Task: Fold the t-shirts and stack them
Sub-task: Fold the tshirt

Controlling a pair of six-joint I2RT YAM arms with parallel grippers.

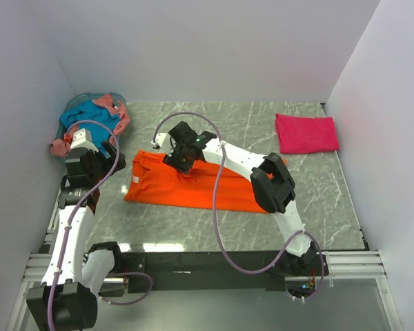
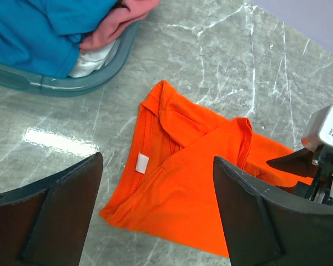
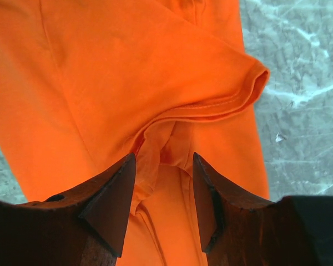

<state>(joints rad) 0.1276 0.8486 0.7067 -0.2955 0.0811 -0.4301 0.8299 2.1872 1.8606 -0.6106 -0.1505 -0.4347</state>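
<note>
Orange t-shirt (image 1: 165,189) is lying partly folded on the marble table (image 1: 331,200), left of centre, with its white neck label (image 2: 142,162) facing up near the collar. The right gripper (image 3: 162,166) is hovering just over the far edge of the orange t-shirt, and a puckered ridge of the cloth is rising into the gap between its two dark fingers (image 3: 108,205). They are standing partly apart with cloth on both sides and under them. They are not clamping that ridge. A hemmed sleeve edge is curling just beyond the fingertips, to their right in the wrist view. The left gripper (image 2: 157,160) is hovering to the left of the shirt's collar end with its fingers (image 2: 61,210) spread wide and holding nothing; the cloth is lying beyond the gap, clear of both fingers. Beside that end of the shirt, at the table's far left corner, the pale blue basket (image 2: 83,84) is holding the teal-blue t-shirt (image 2: 33,33) and the salmon-pink t-shirt (image 2: 119,19) in a heap. The magenta-pink t-shirt (image 1: 306,133) is sitting folded at the far right of the table, well apart from both grippers.
</note>
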